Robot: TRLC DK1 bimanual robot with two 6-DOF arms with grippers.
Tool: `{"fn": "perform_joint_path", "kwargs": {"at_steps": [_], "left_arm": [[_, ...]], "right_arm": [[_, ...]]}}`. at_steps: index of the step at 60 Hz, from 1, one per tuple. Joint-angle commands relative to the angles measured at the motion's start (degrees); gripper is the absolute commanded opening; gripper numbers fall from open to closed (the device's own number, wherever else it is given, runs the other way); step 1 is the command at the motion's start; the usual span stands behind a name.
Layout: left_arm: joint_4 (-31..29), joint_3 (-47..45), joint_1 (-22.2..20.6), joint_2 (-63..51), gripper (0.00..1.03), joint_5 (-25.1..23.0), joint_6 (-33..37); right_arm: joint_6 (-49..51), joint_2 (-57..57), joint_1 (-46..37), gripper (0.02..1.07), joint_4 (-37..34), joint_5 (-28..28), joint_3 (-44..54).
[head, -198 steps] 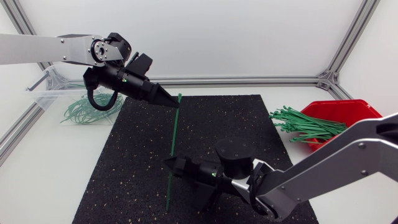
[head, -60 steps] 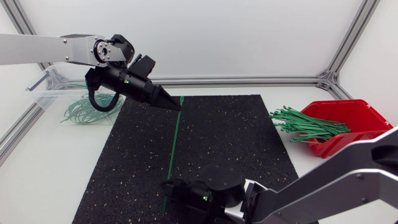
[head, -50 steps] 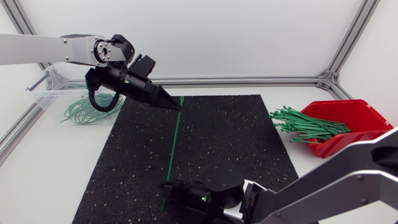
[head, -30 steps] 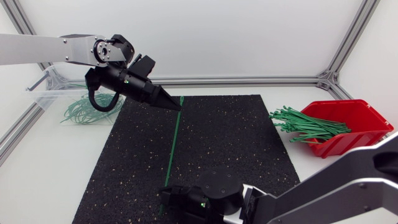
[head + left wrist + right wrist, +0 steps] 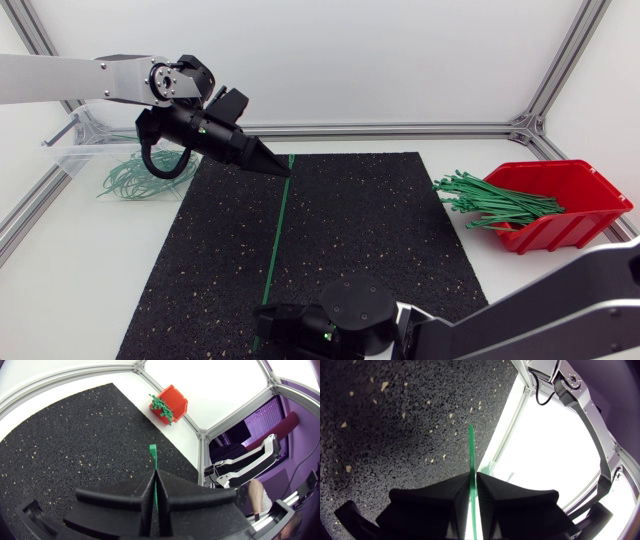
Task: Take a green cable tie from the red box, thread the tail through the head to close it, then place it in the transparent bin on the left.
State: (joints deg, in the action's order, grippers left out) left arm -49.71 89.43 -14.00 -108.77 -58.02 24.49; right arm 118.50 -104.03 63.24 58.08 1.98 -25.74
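Clamping green cable tie (image 5: 279, 225) at both ends, left fingers (image 5: 250, 153), right fingers (image 5: 278, 318)

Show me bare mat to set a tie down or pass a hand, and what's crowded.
Widest bare mat: between the held cable tie and the red box. Narrower strip between tie and mat's left edge. Crowded: the tie line, left gripper at its far end, right gripper at its near end.

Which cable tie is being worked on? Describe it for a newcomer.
Over the black mat, one green cable tie stretches straight between the left gripper and right gripper. Unlike the ties heaped in the red box, it is alone, pinched near both ends.
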Motion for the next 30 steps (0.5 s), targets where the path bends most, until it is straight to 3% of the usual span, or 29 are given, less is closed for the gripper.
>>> {"fn": "perform_joint_path", "kwargs": {"at_steps": [1, 5, 10, 30], "left_arm": [[-1.09, 1.45, 0.46, 0.23, 0.03, 0.01, 1.52], [-1.00, 1.45, 0.38, 0.23, 0.03, 0.01, 1.52], [-1.09, 1.10, 0.20, 0.31, 0.03, 0.01, 1.52], [-5.75, -0.39, 0.55, 1.72, 0.03, -0.08, 6.53]], "right_arm": [[-0.28, 1.11, 0.48, 0.17, -0.08, -0.57, 1.39], [-0.37, 1.37, 0.57, 0.17, -0.08, -0.75, 1.30], [-0.37, 1.37, 0.65, 0.07, -0.16, -0.92, 0.95], [-6.79, 2.87, 0.92, 0.07, -2.01, -3.21, -3.44]]}}
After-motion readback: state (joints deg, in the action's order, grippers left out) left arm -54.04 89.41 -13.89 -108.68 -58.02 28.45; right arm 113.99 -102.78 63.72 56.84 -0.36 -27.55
